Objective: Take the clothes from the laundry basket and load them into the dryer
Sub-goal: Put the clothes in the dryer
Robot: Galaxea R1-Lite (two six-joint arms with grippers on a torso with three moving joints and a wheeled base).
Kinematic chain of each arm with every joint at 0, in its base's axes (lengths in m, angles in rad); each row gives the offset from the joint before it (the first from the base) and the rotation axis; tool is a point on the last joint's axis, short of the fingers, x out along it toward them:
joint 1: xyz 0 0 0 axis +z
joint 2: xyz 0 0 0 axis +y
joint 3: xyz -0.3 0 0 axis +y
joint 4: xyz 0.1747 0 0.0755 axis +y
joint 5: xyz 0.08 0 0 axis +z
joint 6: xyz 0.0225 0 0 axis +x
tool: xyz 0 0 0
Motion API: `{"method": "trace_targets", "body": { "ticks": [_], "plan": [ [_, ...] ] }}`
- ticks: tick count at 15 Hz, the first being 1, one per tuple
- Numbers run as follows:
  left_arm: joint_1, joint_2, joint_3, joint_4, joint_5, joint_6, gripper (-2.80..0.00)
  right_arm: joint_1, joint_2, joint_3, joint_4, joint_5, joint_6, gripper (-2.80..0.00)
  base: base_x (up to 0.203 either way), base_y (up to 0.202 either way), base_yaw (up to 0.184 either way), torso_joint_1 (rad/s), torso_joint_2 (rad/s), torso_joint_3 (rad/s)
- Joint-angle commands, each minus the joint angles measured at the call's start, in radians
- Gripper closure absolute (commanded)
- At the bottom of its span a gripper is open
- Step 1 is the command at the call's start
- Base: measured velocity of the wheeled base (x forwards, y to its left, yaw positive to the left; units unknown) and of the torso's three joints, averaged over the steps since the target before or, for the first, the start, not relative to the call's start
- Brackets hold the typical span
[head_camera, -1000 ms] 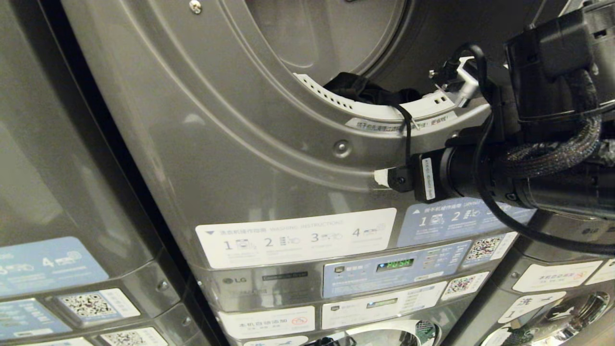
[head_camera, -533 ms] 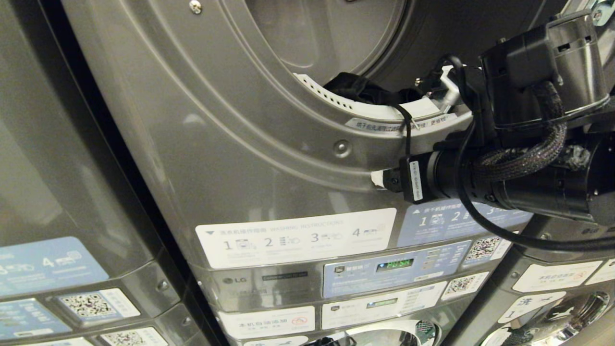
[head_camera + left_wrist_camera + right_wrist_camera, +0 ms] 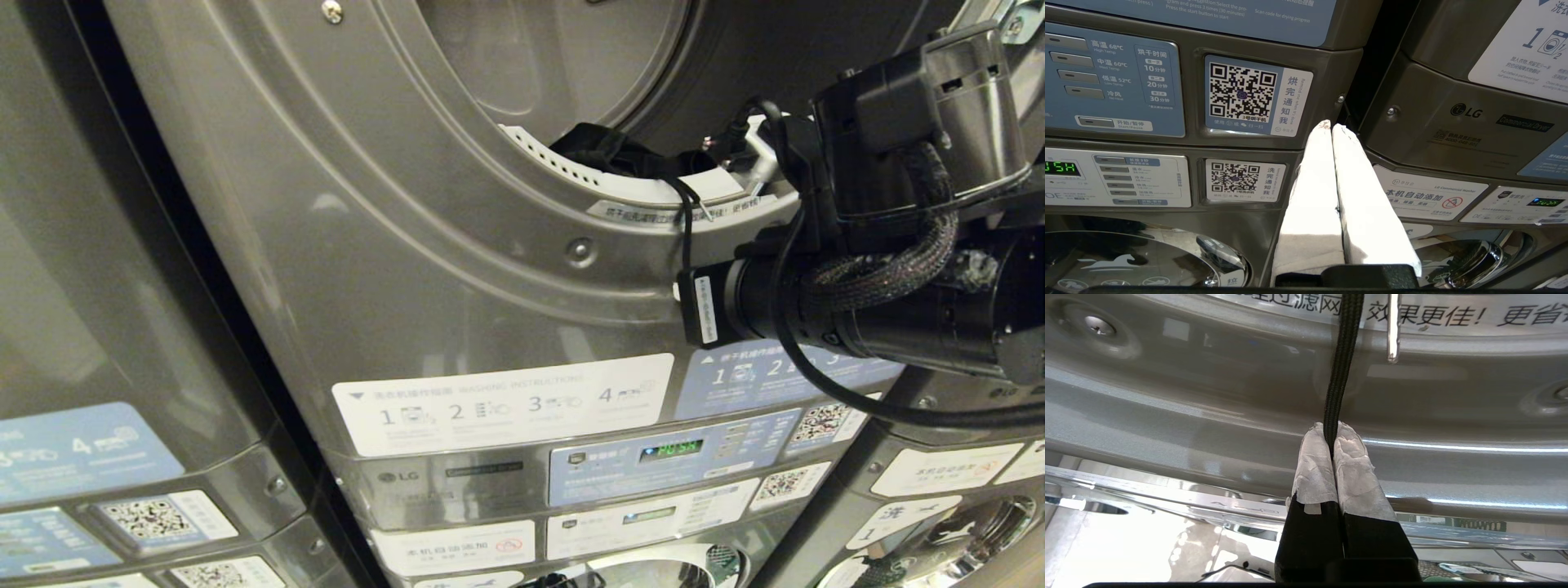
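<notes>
The grey dryer (image 3: 367, 212) has its round opening at the top of the head view. Black clothes (image 3: 608, 151) lie bunched on the white inner rim (image 3: 637, 186). A black cord (image 3: 690, 224) from them hangs down over the rim and the dryer's front. My right gripper (image 3: 1331, 430) is shut on that cord (image 3: 1341, 355) just below the rim, with a metal tip (image 3: 1393, 330) dangling beside it. My left gripper (image 3: 1331, 125) is shut and holds nothing, parked low before the control panels. The laundry basket is out of view.
Below the opening are an instruction label (image 3: 502, 400) and a lit control panel (image 3: 669, 453). Other grey machines stand close on the left (image 3: 98, 327) and right (image 3: 963, 474). A chrome washer door (image 3: 1147, 261) is under the left gripper.
The right gripper's fingers have shut on the hanging black cord. The right arm's wrist and upper housing have shifted a little leftward; the clothes have stayed on the rim.
</notes>
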Motion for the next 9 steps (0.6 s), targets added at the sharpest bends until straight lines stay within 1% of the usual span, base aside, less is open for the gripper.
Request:
{"method": "trace_targets", "body": {
  "ticks": [1,6,9],
  "plan": [
    [0.000,0.000,0.030,-0.001,0.001,-0.002,0.00,0.000,-0.002,0.000,0.002,-0.002,0.001,0.00,0.000,0.000,0.000,0.000,0.00,0.000],
    [0.000,0.000,0.030,-0.001,0.001,-0.002,0.00,0.008,-0.067,-0.019,0.005,0.003,-0.020,0.00,0.000,0.000,0.000,0.000,0.00,0.000],
    [0.000,0.000,0.030,-0.001,0.001,-0.002,0.00,0.006,-0.054,-0.151,0.005,0.003,-0.035,0.00,0.000,0.000,0.000,0.000,0.00,0.000]
  ]
}}
